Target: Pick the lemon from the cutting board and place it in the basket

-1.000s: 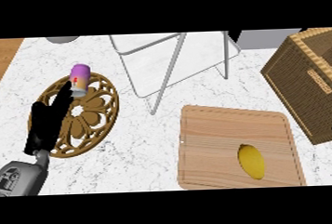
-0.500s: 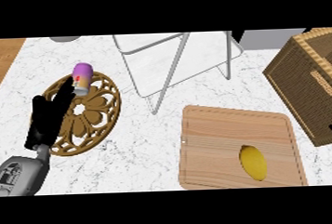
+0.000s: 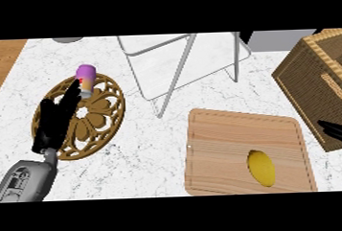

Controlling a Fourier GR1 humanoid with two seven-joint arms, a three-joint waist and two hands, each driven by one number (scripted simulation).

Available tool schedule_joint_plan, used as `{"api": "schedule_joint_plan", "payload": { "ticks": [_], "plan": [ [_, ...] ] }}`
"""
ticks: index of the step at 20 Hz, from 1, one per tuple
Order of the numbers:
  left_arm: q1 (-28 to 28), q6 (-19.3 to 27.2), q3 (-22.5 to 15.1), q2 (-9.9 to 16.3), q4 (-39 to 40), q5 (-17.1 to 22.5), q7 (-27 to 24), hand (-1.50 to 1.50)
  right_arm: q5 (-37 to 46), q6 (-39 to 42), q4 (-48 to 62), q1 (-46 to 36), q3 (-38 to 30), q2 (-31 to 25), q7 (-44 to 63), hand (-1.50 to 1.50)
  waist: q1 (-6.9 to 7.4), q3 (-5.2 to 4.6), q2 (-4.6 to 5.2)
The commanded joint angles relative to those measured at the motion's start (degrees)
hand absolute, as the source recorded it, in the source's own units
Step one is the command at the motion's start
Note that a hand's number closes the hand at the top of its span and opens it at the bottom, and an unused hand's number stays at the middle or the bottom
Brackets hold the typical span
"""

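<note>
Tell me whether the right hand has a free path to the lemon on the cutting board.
Probably yes. Only the right hand's fingertips show at the view's right edge, just past the cutting board. The lemon lies uncovered near the board's lower right, with nothing standing between. The basket sits farther back, off that path.

The lemon (image 3: 260,167) lies on the cutting board (image 3: 231,134), left of the right fingers (image 3: 336,131); the basket (image 3: 321,78) behind them; a bottle (image 3: 85,80) at the left fingertips (image 3: 69,99), on the trivet (image 3: 103,115).
</note>
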Motion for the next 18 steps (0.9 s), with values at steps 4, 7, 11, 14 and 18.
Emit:
{"api": "schedule_joint_plan", "payload": {
  "ticks": [4, 7, 11, 14, 18],
  "plan": [
    [-0.77, -2.77, 2.32, -0.72, -0.53, -1.50, 1.32, 0.00, 7.95, -0.43, 8.54, -2.62, 3.18, 4.66, -7.03, -1.50, 0.16, 0.01, 0.02],
    [-1.48, -1.91, 2.61, -3.25, 1.16, -3.84, 0.69, 0.00, 10.10, -1.31, 6.37, -4.46, 5.32, 9.22, -1.83, -1.50, 0.04, 0.00, 0.02],
    [-0.28, -2.70, 4.52, -2.98, -3.99, -4.32, 5.20, 0.00, 12.08, -1.57, 5.17, -3.99, 4.70, 11.07, -2.01, -1.50, 0.06, 0.00, -0.04],
    [0.02, -5.60, 5.61, -3.17, 0.40, -4.30, 0.40, 0.00, 14.25, -4.07, 1.96, -0.35, 6.66, 14.44, -1.03, -1.50, -0.18, -0.02, -0.03],
    [-0.24, -5.64, 7.25, -4.68, 1.52, -6.57, -1.10, 0.00, 16.15, -1.65, 6.21, -6.36, 5.71, 16.04, 0.47, -1.50, -0.02, -0.02, -0.01]
  ]
}}
